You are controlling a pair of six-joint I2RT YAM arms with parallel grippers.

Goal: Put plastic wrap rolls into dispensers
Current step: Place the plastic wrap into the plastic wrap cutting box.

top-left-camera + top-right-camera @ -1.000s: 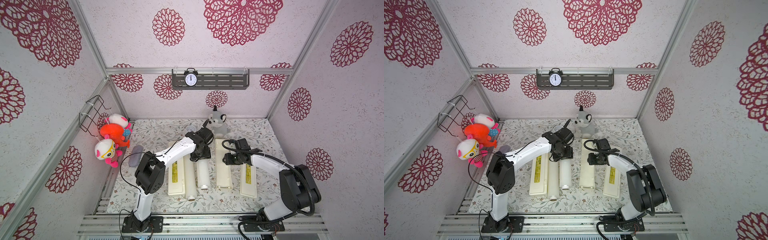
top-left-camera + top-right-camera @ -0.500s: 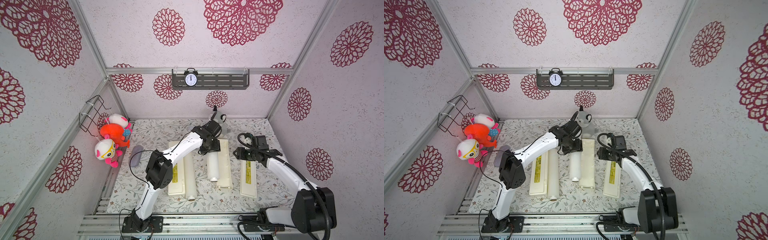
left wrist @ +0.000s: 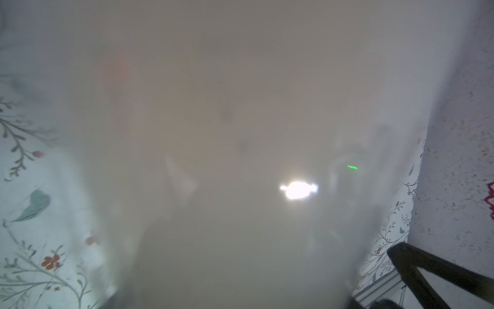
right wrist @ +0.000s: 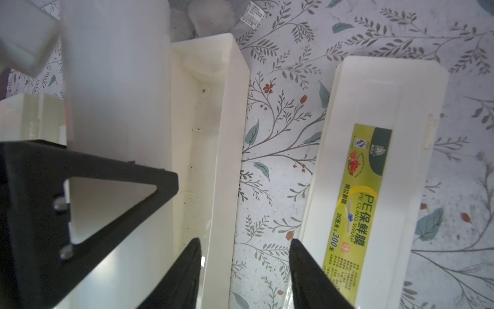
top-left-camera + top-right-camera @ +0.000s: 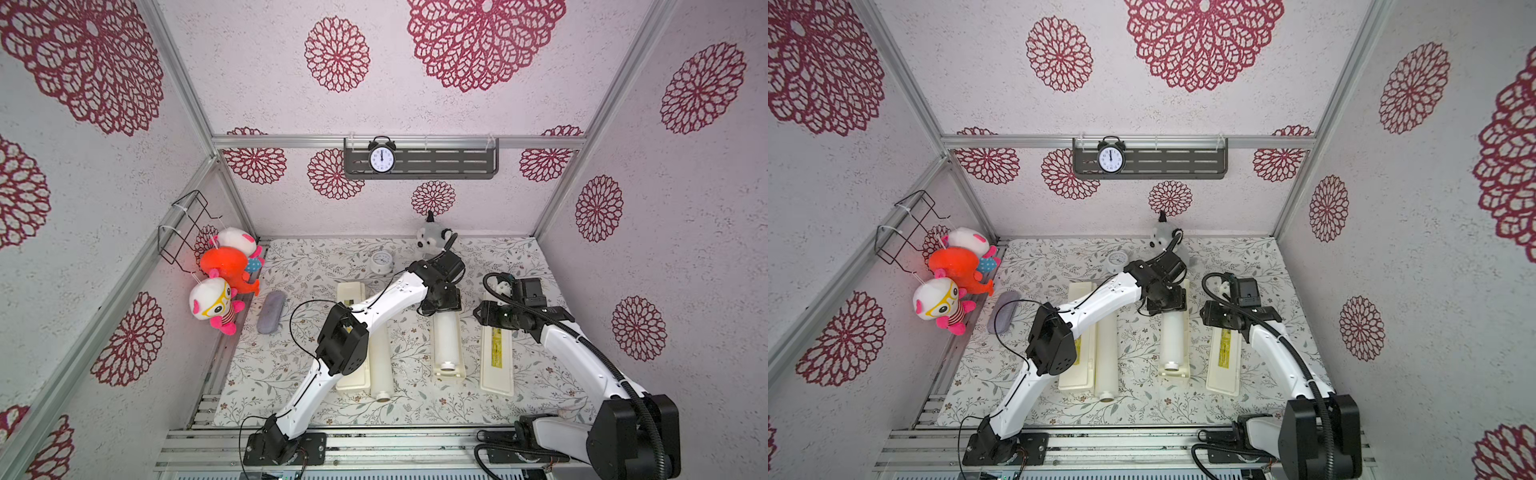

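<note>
Wallpapered booth with a floral mat (image 5: 266,365) as the work surface. The left gripper (image 5: 441,306) is clasped about the far end of a long white cylinder of wound film, the plastic wrap roll (image 5: 448,340). From that gripper the roll runs lengthwise toward the robot's base, along the open cream plastic dispenser tray (image 5: 449,373) directly beneath it. Whether it sits fully down I cannot tell. The right gripper (image 4: 244,242) stands parted and empty, just beside the tray's side wall. Judgement: letting go of the roll comes next.
</note>
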